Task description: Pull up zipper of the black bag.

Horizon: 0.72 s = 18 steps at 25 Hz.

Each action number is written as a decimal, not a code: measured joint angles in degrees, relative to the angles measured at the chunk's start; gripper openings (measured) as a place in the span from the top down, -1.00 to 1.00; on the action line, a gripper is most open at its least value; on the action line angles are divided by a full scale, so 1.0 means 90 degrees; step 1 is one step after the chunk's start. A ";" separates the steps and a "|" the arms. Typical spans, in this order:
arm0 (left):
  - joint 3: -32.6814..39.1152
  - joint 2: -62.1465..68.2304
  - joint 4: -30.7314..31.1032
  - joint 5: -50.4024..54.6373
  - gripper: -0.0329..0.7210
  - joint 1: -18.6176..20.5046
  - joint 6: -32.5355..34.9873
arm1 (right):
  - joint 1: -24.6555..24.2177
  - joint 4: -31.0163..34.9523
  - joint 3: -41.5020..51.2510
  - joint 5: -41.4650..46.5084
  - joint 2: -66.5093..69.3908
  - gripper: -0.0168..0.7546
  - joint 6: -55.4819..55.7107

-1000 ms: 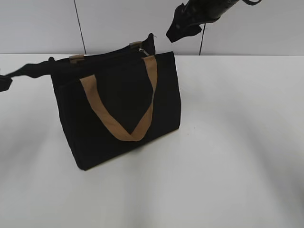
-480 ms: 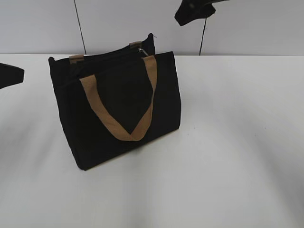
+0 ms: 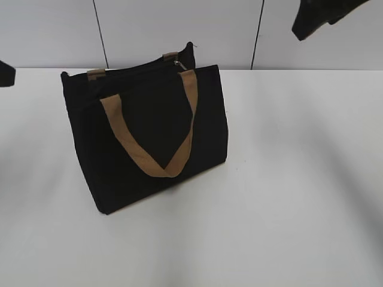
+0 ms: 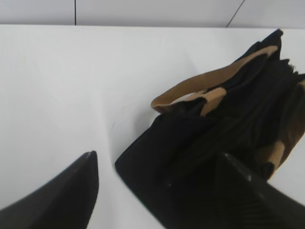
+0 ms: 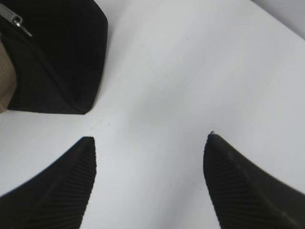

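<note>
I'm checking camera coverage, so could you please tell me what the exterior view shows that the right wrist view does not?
Only the exterior view shows the whole boxy black fabric bag with its tan webbing front handle. Only the right wrist view shows the right gripper with its jaws open over bare white table. Both show the small silver zipper slider at the bag's top edge.

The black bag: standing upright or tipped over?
Upright. In the exterior view the black bag stands on its base on the white table, top edge uppermost, one tan handle hanging down its front.
</note>
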 joint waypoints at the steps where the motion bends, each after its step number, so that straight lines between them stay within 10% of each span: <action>1: -0.0165 0.0045 0.0565 0.0243 -0.57 0.0000 -0.0326 | -0.0084 -0.0031 0.0000 0.0145 -0.0031 -0.42 0.0039; 9: -0.1412 0.0489 0.4578 0.2343 -0.56 0.0000 -0.3494 | -0.0739 -0.0096 0.0000 0.0546 -0.0390 -0.43 0.0233; 18: -0.2045 0.0378 0.5326 0.3878 -0.56 0.0000 -0.4628 | -0.1192 -0.0141 0.0446 0.0562 -0.1310 -0.43 0.0843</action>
